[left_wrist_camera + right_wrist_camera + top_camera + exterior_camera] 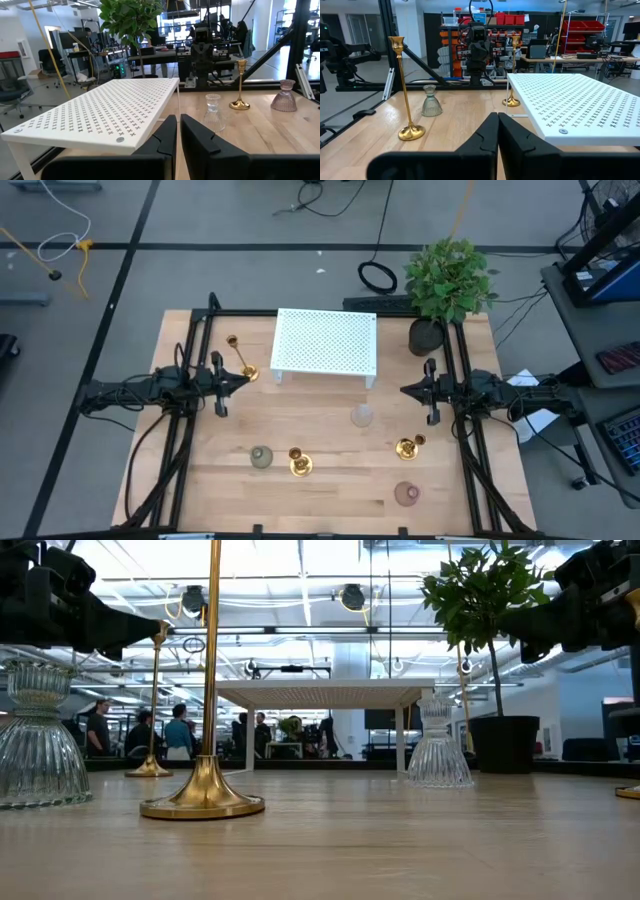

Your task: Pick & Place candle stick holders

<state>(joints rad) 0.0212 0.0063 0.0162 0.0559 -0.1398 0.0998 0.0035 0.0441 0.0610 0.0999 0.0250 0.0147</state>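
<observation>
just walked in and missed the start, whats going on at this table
Nothing is being handled right now. The left gripper and right gripper hang at opposite sides of the table, jaws shut and empty. Three brass candlesticks and three small glass holders stand scattered across the wood around the white perforated stand, none of them gripped. A potted plant sits at a far corner.

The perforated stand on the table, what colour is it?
White; the stand shows best in the left wrist view.
</observation>
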